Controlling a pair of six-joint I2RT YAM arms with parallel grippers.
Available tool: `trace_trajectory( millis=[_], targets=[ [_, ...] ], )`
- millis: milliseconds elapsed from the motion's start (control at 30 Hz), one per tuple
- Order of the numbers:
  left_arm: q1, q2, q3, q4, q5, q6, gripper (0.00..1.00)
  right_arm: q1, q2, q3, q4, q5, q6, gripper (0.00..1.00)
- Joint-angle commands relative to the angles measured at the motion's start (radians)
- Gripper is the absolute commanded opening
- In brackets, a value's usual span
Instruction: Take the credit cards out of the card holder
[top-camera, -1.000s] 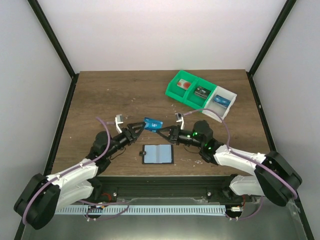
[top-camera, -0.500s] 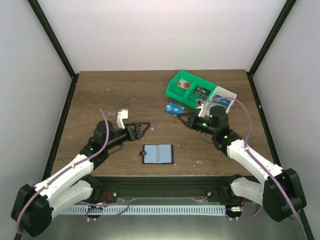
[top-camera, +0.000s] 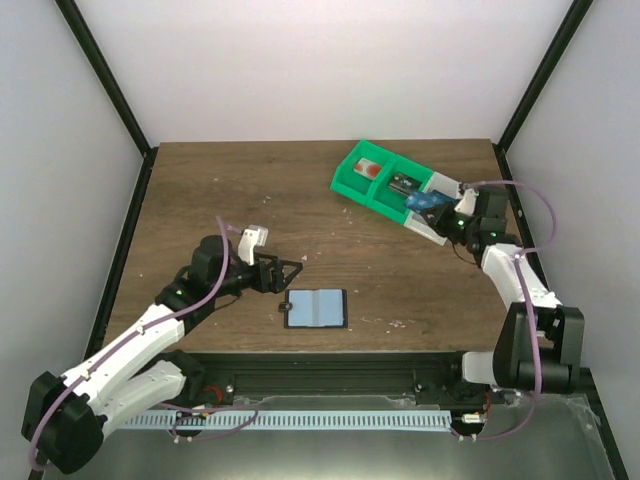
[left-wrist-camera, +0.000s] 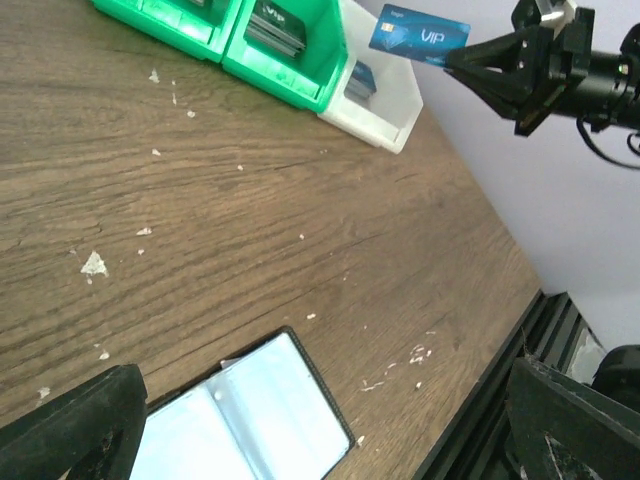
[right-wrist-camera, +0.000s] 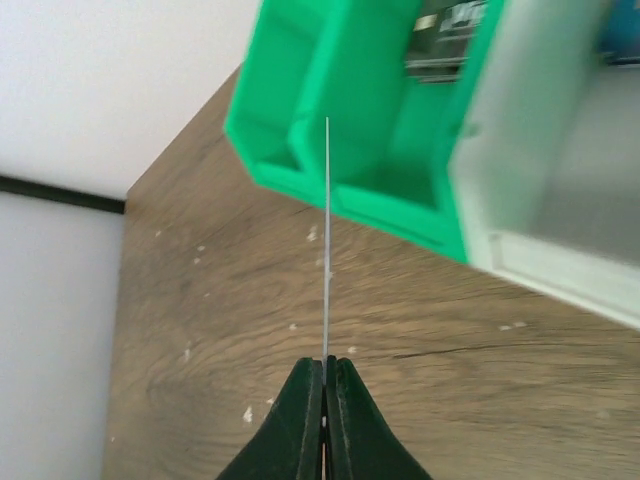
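The card holder (top-camera: 315, 308) lies open and flat near the table's front edge, two pale blue-grey panels up; the left wrist view shows it too (left-wrist-camera: 240, 415). My left gripper (top-camera: 290, 272) hovers just left of and behind it, jaws wide open and empty (left-wrist-camera: 325, 400). My right gripper (top-camera: 445, 207) is shut on a blue credit card (top-camera: 426, 200) marked VIP (left-wrist-camera: 420, 35), held in the air over the green-and-white bin. The right wrist view shows that card edge-on (right-wrist-camera: 327, 240) between the closed fingertips (right-wrist-camera: 325, 362).
The bin (top-camera: 352, 180) stands at the back right with two green compartments and a white one (top-camera: 455, 218). A red card (top-camera: 370, 170) and a dark card (top-camera: 403, 183) lie in the green ones. Small white crumbs dot the wood (left-wrist-camera: 93, 263).
The left gripper opened, let go of the blue card and drew back toward the card holder. The right arm carried the card from the table's middle to above the bin.
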Motion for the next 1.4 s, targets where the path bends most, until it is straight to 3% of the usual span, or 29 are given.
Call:
trace_trajectory(
  millis=[0, 300, 1367],
  targets=[
    [0.001, -0.018, 0.036, -0.051, 0.015, 0.068, 1.00, -0.097, 0.067, 0.097, -0.124, -0.015, -0.095, 0.01],
    [0.001, -0.017, 0.059, -0.109, -0.020, 0.118, 1.00, -0.157, 0.228, 0.267, -0.218, 0.095, -0.146, 0.01],
    [0.001, -0.108, 0.036, -0.124, -0.064, 0.115, 1.00, -0.181, 0.544, 0.493, -0.235, 0.085, -0.072, 0.01]
  ],
)
